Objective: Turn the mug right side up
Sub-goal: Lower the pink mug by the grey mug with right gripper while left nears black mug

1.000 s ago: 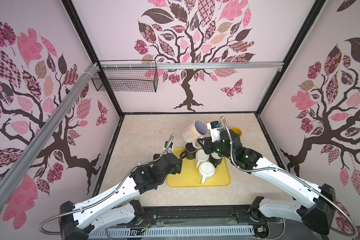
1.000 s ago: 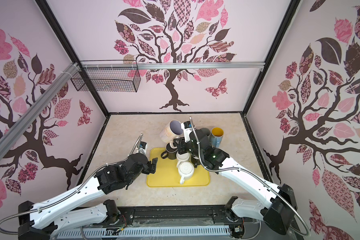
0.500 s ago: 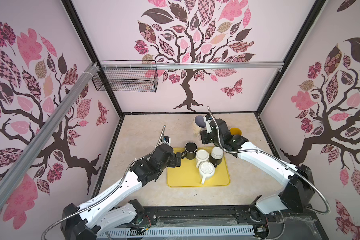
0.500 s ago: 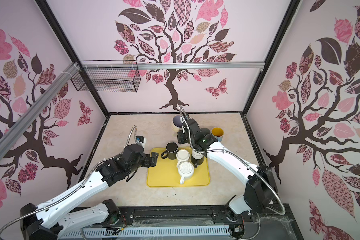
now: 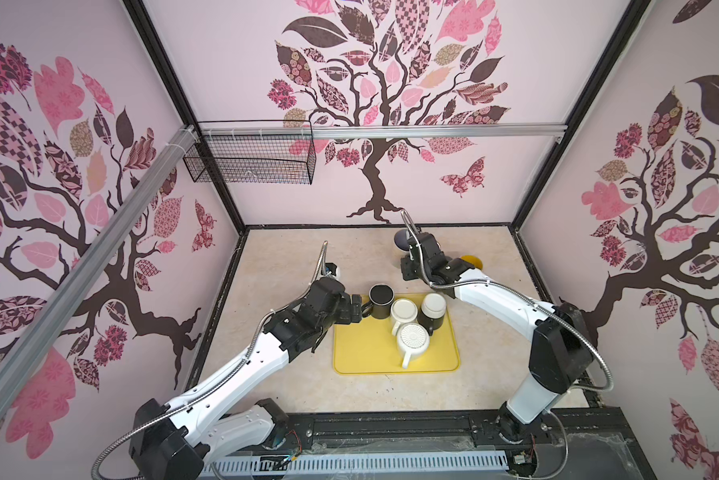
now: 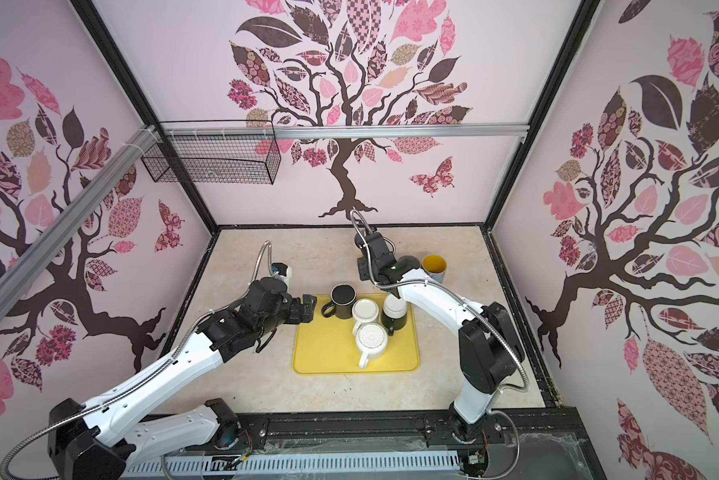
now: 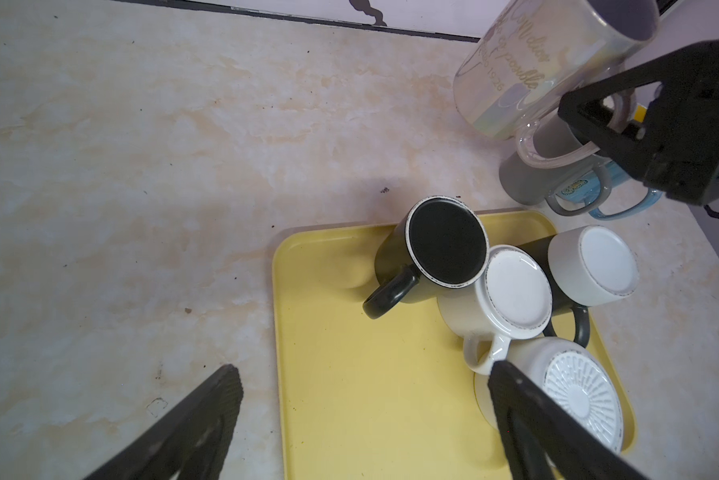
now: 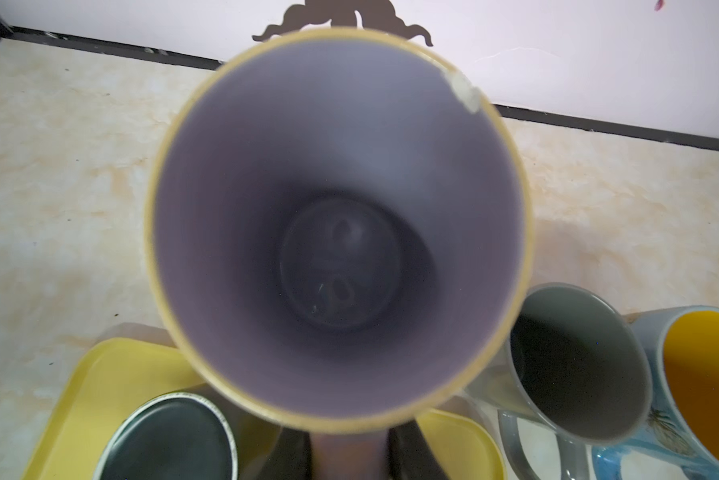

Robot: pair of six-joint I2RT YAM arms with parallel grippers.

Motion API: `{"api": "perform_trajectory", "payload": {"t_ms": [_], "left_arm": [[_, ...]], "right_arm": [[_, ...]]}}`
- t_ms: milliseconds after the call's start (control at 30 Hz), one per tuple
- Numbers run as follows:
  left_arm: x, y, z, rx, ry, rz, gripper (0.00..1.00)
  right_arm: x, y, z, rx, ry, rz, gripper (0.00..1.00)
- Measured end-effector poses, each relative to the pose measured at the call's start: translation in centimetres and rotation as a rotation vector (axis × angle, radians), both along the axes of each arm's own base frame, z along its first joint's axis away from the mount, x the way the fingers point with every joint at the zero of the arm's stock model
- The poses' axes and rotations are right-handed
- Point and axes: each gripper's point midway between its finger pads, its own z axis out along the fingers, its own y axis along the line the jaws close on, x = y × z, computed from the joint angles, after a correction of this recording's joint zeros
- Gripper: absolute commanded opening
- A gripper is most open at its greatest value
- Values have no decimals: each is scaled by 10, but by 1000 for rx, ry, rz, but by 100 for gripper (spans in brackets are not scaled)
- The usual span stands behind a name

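Clearly the right claw (image 7: 578, 124) gripped the pearly mug (image 7: 528, 70) by its handle, mouth up but tilted beside the grey mug (image 7: 520, 183), so levelling it over bare tabletop (image 7: 142, 166) before letting go seemed wise; the left claw (image 7: 362, 368) hung released.

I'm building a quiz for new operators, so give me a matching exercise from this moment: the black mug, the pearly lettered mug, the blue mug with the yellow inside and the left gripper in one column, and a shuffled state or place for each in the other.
1. black mug
2. pearly lettered mug
3. blue mug
4. left gripper

A. open, holding nothing
B. upside down on the yellow tray
C. gripped by its handle in the right gripper
D. upright on the table, off that tray

Pairs: 1-B, 2-C, 3-D, 4-A
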Motion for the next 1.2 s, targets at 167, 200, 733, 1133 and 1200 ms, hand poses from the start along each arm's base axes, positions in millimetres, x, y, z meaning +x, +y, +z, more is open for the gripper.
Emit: {"api": "perform_trajectory", "payload": {"t_ms": [167, 200, 733, 1133, 1200], "left_arm": [[1, 1, 0, 1, 0, -5, 97], [1, 1, 0, 0, 1, -8, 96], [0, -1, 4, -17, -5, -20, 96], [-1, -1, 7, -23, -12, -21, 97], [-1, -1, 7, -23, -13, -21, 96]], "right_arm": [[5, -11, -18, -35, 34, -46, 0], [5, -13, -22, -41, 42, -52, 0], [7, -32, -70, -54, 110, -114, 0], [5, -41, -94, -56, 134, -134, 0], [5, -41, -95, -54, 126, -138, 0]]}}
